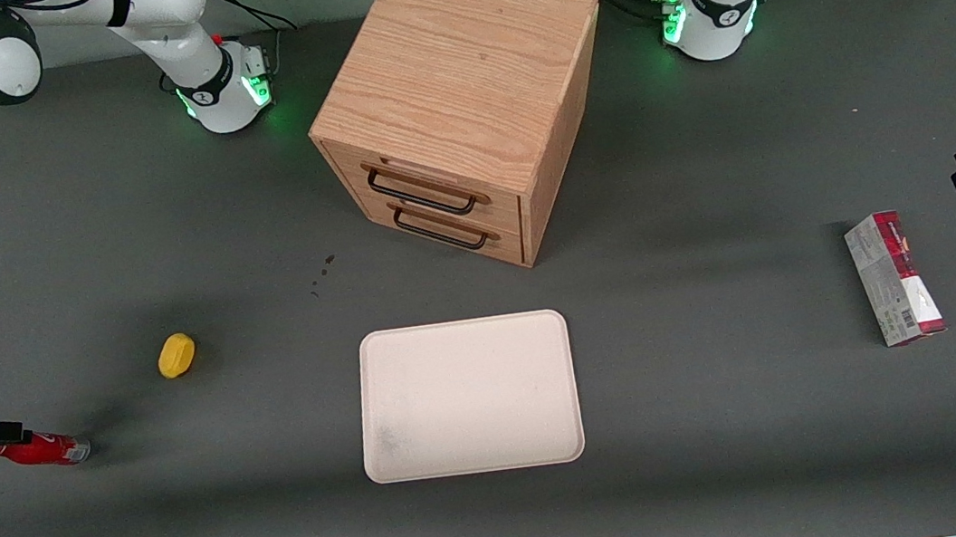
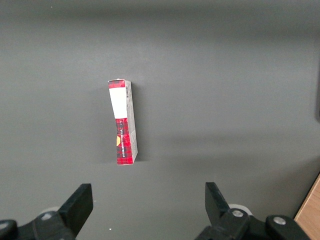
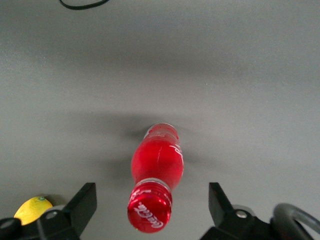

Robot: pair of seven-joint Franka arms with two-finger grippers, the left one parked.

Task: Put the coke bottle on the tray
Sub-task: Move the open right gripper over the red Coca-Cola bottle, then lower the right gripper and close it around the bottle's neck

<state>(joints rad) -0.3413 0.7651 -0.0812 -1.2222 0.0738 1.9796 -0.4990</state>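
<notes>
Coke bottle between the open gripper fingers

The coke bottle (image 3: 156, 172) appears end-on, its red cap (image 3: 149, 210) with white script nearest the camera and its clear base resting on the grey table (image 3: 225, 75). The gripper (image 3: 150, 212) has its two dark fingers (image 3: 82, 202) spread wide on either side of the bottle, not touching it. A yellow lemon (image 3: 31, 209) lies beside one finger.

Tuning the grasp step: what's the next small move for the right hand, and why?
Probably ease the hand down and shut it on the bottle. The wrist view shows the fingers open, flanking the bottle's cap end, with gaps on both sides. The bottle stands upright on the table, well short of the tray.
</notes>
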